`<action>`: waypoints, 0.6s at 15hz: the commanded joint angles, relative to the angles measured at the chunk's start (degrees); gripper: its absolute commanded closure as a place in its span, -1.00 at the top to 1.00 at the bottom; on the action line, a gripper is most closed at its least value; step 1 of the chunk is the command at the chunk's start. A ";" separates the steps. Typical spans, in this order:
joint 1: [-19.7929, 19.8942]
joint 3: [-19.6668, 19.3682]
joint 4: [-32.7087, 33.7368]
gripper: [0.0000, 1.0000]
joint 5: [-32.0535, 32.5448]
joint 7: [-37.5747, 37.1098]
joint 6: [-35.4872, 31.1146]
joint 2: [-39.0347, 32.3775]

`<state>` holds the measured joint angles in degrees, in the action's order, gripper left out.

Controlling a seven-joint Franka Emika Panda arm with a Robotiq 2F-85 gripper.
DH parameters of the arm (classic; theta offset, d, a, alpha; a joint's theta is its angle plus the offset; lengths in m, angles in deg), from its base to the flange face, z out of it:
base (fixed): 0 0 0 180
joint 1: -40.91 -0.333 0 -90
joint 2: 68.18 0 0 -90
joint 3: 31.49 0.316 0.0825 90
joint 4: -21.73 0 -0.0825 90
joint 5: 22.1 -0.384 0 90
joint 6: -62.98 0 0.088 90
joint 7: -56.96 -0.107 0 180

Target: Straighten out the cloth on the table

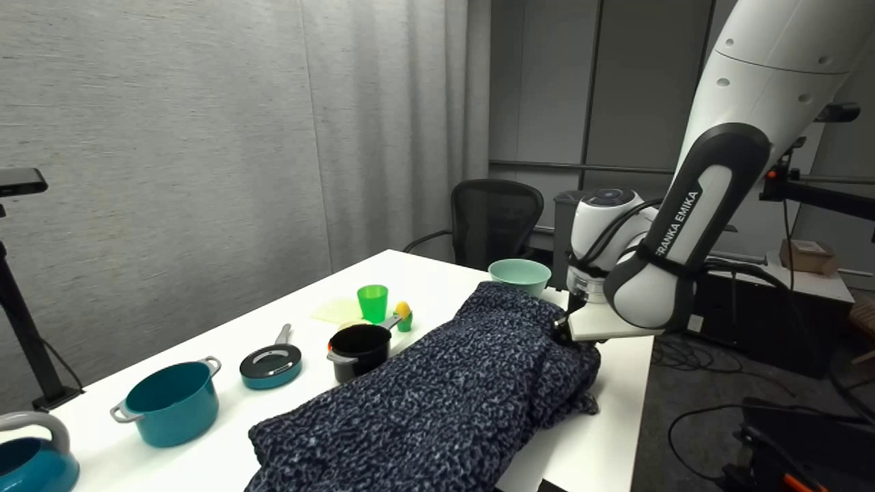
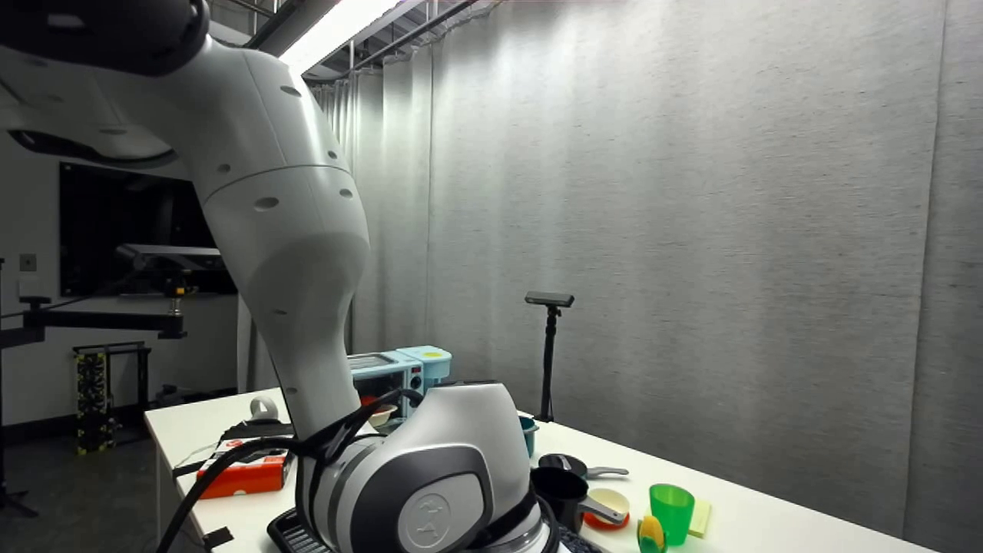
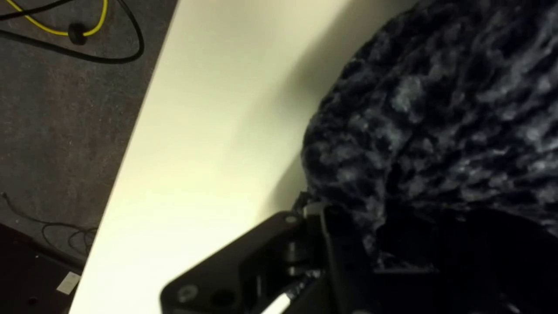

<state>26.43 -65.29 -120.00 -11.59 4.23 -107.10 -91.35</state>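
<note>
Rumpled cloth (image 1: pixel 424 396) over the worktop (image 1: pixel 615 417), cut off below in an exterior view, gripper (image 3: pixel 362 229) nearly closed, pinching its edge (one side lost in shadow).

The rumpled cloth (image 1: pixel 437 393) lies on the table (image 1: pixel 612 427), gripper (image 1: pixel 562 329) at its two o'clock side, teal pot (image 1: pixel 179 413) at nine.

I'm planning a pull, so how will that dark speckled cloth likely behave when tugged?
The cloth looks floppy, likely to bend and trail, since it lies in soft, rounded folds. Thick-looking and broad, it may drag on the table. Pushed sideways, it could nudge the black pot, which sits close beside it.
</note>
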 commanded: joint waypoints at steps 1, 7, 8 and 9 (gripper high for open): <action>0.77 2.31 -0.81 -0.29 0.52 7.23 5.43 4.82; 7.24 12.06 -1.58 0.64 -1.27 20.57 13.73 15.94; 9.18 14.99 -1.49 0.80 -3.79 24.31 15.18 17.18; 10.46 17.11 -1.23 0.94 -5.72 27.13 16.44 18.10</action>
<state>31.53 -54.90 -120.14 -12.73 22.30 -94.58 -78.79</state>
